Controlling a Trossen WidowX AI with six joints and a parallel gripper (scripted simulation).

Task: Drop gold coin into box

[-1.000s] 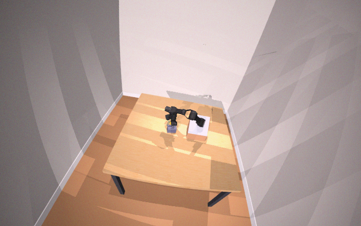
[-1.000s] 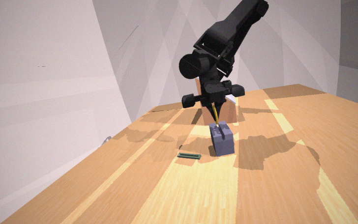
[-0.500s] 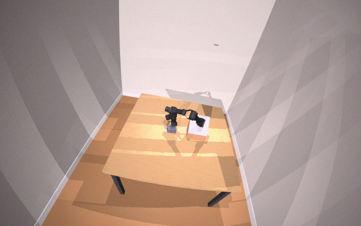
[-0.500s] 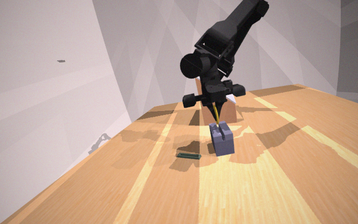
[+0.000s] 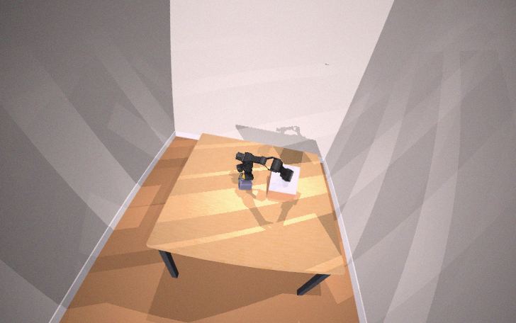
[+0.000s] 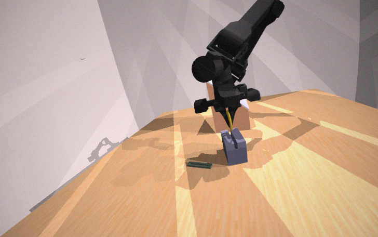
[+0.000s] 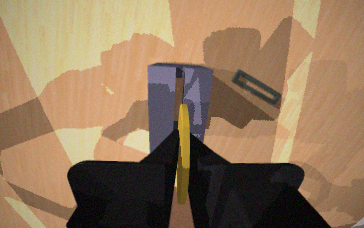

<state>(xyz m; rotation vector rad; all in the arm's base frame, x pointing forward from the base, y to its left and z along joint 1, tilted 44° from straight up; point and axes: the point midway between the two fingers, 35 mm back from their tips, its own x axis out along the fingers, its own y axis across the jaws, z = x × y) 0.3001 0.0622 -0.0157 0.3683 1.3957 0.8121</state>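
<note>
My gripper (image 6: pixel 230 118) (image 7: pixel 180 134) (image 5: pixel 244 176) is shut on the thin gold coin (image 7: pixel 183 150) (image 6: pixel 229 120), held on edge and pointing down. The grey box (image 6: pixel 234 149) (image 7: pixel 165 110) (image 5: pixel 245 184) stands right below it. The coin's lower edge is at the narrow dark slot (image 6: pixel 233 139) (image 7: pixel 179 90) in the lid and in line with it; I cannot tell how deep it reaches. The dark-green holder (image 6: pixel 199 165) (image 7: pixel 256 87) lies empty on the table beside the box.
The arm's base stands on a white-topped, orange-sided block (image 5: pixel 283 188) (image 6: pixel 240 119) behind the box. The wooden table (image 5: pixel 243 228) stands near the room's back corner, with walls close on both sides.
</note>
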